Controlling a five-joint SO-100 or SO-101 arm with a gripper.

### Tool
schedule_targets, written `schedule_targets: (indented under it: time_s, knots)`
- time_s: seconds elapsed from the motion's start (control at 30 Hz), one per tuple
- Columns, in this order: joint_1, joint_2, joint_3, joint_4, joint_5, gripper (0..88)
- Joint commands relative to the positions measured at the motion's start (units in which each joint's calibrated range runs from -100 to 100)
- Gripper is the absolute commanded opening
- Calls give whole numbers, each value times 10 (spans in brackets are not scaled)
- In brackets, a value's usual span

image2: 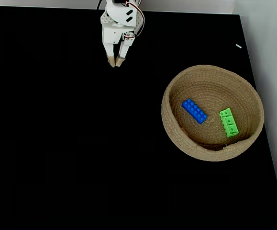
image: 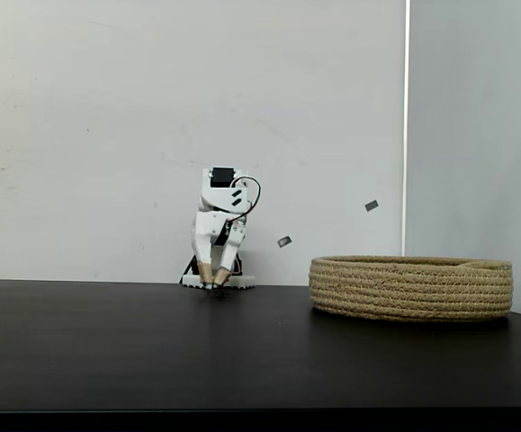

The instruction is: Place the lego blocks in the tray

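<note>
You are seeing the gripper [image2: 116, 64] pointing down at the black table [image2: 57, 143], near the back edge, and well apart from the basket [image2: 174, 132]. Its two fingers are standing very close together, with nearly no gap, and they are holding nothing. The blue brick [image2: 194, 110] and the green brick [image2: 228, 122] are lying inside the basket, near each other but not touching. In a fixed view from the side, the fingertips [image: 208, 279] are sitting just at the table surface, left of the basket [image: 411, 288].

Black tabletop [image: 107, 351] before plain white wall [image: 107, 108], evenly lit.
</note>
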Motion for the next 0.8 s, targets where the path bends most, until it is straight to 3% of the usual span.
schedule_targets:
  time_s: [0.0, 0.1, 0.3, 0.77]
  knots:
    - [2, -10, 8, 17, 12, 0]
    - [-2, -10, 8, 17, 7, 4]
    - [-6, -10, 8, 17, -94, 34]
    - [-6, -10, 8, 18, -91, 37]
